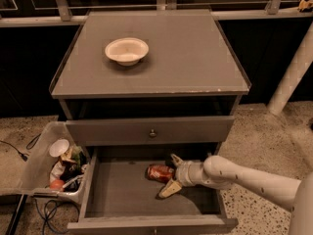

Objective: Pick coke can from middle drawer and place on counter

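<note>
— Camera view, the only one we have: where is the can?

— The can (157,172) lies on its side on the floor of the middle drawer (117,195), which stands pulled well out. It rests right of the middle, toward the back.

— And the gripper?

— The gripper (171,175) is down inside the drawer at the can's right end, on a pale arm (244,177) that reaches in from the right. Its fingers (169,189) are spread wide, one behind the can and one in front, so the can's end sits between them. They grasp nothing. The front one stands clear of the can; whether the rear one touches it I cannot tell.

— So how far along is the job?

— Early, by my reckoning. The drawer is open and the gripper straddles the can, so the approach looks done. The squeeze, the lift out past the drawer above (152,131) with its round knob, and the set-down are all left.

— What about the top, where the can has to go?

— The bench (195,58) carries a white bowl (126,50) toward its back left. The can is not on it yet, and the grey surface to the right of the bowl looks a fair spot for it.

— Anything else close by?

— A plastic bin (36,155) of odds and ends stands just beside the drawer's left wall, well apart from the can and the gripper.
</note>
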`<action>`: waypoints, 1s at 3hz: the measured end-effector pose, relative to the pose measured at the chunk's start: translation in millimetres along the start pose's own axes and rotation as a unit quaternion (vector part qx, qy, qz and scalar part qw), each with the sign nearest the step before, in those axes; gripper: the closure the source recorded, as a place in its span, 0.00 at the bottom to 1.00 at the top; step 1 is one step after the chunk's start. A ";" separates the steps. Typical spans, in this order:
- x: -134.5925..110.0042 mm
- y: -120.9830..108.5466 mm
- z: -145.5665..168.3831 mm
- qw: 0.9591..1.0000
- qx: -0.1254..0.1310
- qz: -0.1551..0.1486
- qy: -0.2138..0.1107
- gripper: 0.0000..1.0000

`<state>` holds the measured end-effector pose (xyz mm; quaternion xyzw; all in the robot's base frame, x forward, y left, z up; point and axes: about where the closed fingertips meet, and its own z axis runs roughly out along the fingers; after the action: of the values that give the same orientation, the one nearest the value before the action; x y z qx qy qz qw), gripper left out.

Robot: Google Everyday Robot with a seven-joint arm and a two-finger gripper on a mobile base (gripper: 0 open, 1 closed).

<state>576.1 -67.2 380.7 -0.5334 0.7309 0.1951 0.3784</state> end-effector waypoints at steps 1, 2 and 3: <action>0.0 0.0 0.0 1.000 0.000 0.000 0.000 0.18; 0.0 0.0 0.1 1.000 0.000 0.000 0.000 0.41; 0.0 0.1 0.1 1.000 0.000 0.000 0.000 0.65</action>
<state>576.1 -67.1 380.7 -0.5334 0.7309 0.1952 0.3783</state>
